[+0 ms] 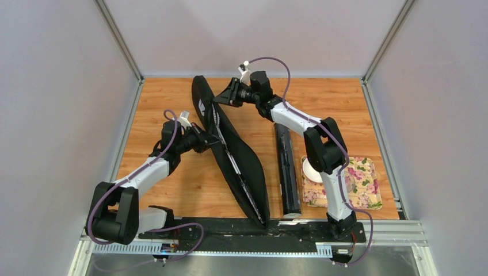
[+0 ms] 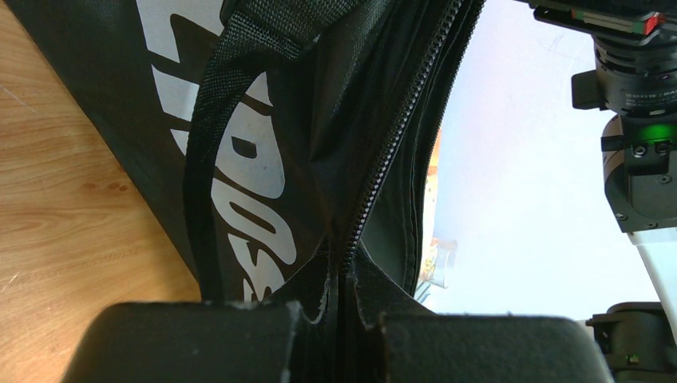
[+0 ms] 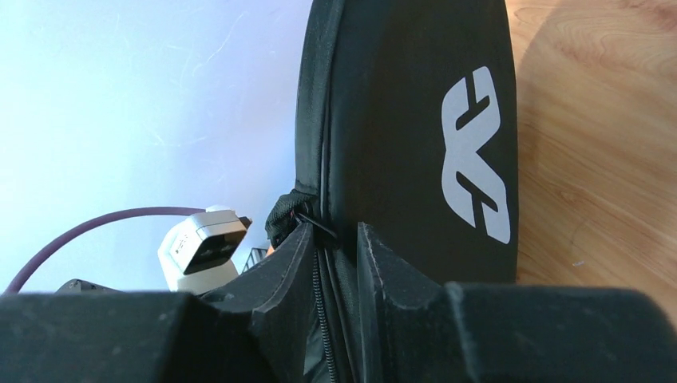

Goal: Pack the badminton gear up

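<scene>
- Two claws meet one black racket bag, which lies on the wooden worktop slanting from far left to near centre.
- Left claw: it is at the bag's left edge, about midway along. In the left wrist view its fingers are closed tight on the bag fabric right at the zip.
- The zip gapes open beyond that grip. White lettering runs along the bag's outer face, beside a woven black strap.
- From above, the bag's long seam stands parted, and thin silver racket frames show inside the slit.
- Right claw: it is at the bag's far end, reaching in from the right. In the right wrist view its fingers stand either side of the bag's zipped rim, close against it. I cannot tell whether they press it.
- A white logo sits on the bag face just beyond that claw.
- Long dark tube: it lies flat on the worktop just right of the bag, running near to far, apart from both claws.
- Small white bowl: it is right of the tube, on the left part of the tray, partly hidden by the right arm.
- Flower-patterned tray: it sits at the near right of the worktop.
</scene>
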